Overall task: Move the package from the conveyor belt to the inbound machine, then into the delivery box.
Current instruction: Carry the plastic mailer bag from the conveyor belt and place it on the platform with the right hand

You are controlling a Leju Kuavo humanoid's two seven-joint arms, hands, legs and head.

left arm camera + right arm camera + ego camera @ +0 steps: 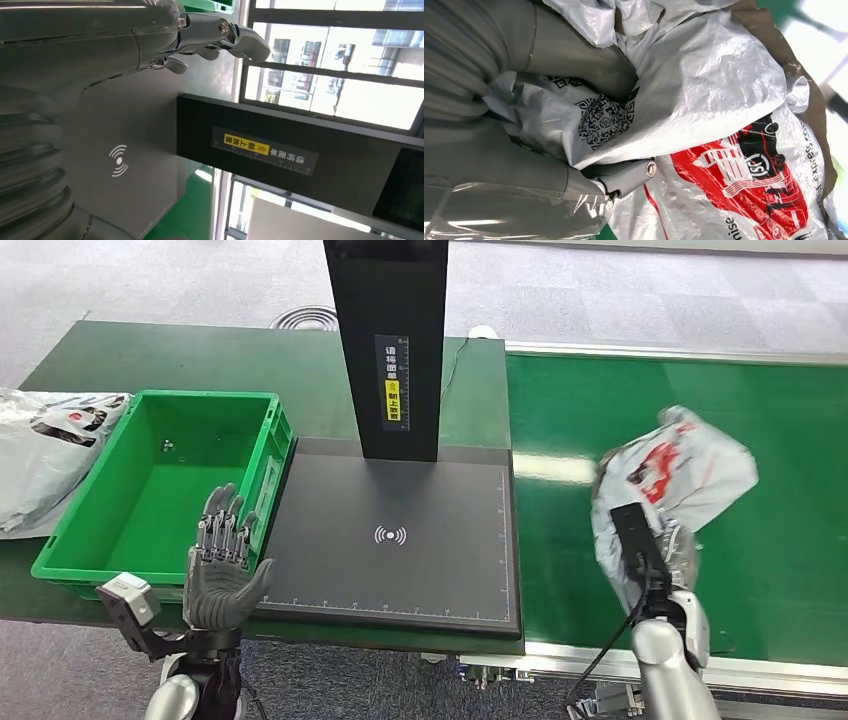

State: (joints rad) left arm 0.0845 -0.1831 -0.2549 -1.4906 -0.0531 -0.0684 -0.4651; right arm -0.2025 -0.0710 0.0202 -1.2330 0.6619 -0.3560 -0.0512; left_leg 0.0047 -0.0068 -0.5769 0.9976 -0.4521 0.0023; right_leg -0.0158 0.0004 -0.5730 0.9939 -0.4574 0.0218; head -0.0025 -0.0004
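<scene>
The right hand [668, 558] holds the package [672, 472], whose loose plastic bunches between its fingers [624, 177]. The bag may slip out because the film is thin. The left hand [222, 575] waits with its fingers spread wide.

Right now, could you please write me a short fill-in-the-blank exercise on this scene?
1. The right hand grips the grey ____ above the conveyor belt.
2. The left hand holds ____.
3. The crate left of the scanner pad is coloured ____.

Missing words: package; nothing; green

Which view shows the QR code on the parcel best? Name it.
The right wrist view: the QR code sits close and sharp on the parcel. The head view shows the parcel whole, code unseen.
</scene>
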